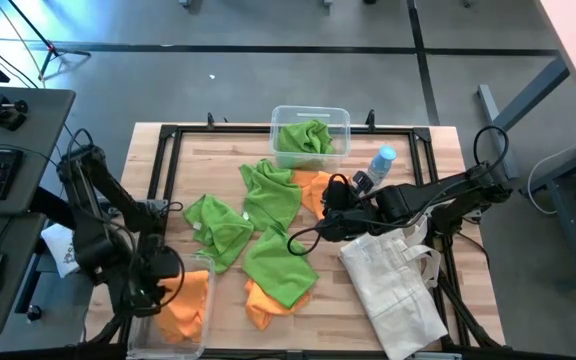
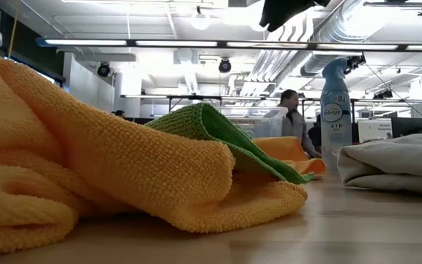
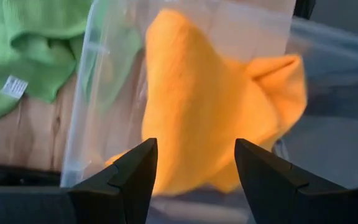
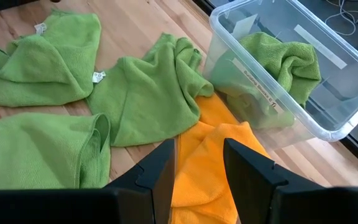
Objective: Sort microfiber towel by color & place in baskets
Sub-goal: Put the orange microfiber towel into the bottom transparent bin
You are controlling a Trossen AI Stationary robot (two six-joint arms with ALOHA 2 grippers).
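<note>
The sorting looks roughly a third done. Left of the pile of loose towels, the near clear basket [image 1: 200, 338] holds an orange microfiber towel [image 3: 210, 106], and the left end effector [image 3: 196, 165] hangs just above it with fingers partly open and nothing between them. The pile itself is several green towels [image 1: 273, 215] with an orange towel [image 1: 268, 298] under its near edge, all not yet sorted. Behind the pile, the far basket [image 1: 339, 118] has one green towel [image 4: 284, 59] in it. At the pile's right edge the right end effector [image 4: 199, 165] hovers over another orange towel [image 4: 213, 158], fingers parted, holding nothing.

The wooden table [image 1: 473, 250] also carries an off-white tote bag [image 1: 393, 285] and a blue-capped spray bottle [image 2: 335, 110], both right of the pile. Beyond is an open workshop with ceiling strip lights and a person [image 2: 291, 121] standing far off.
</note>
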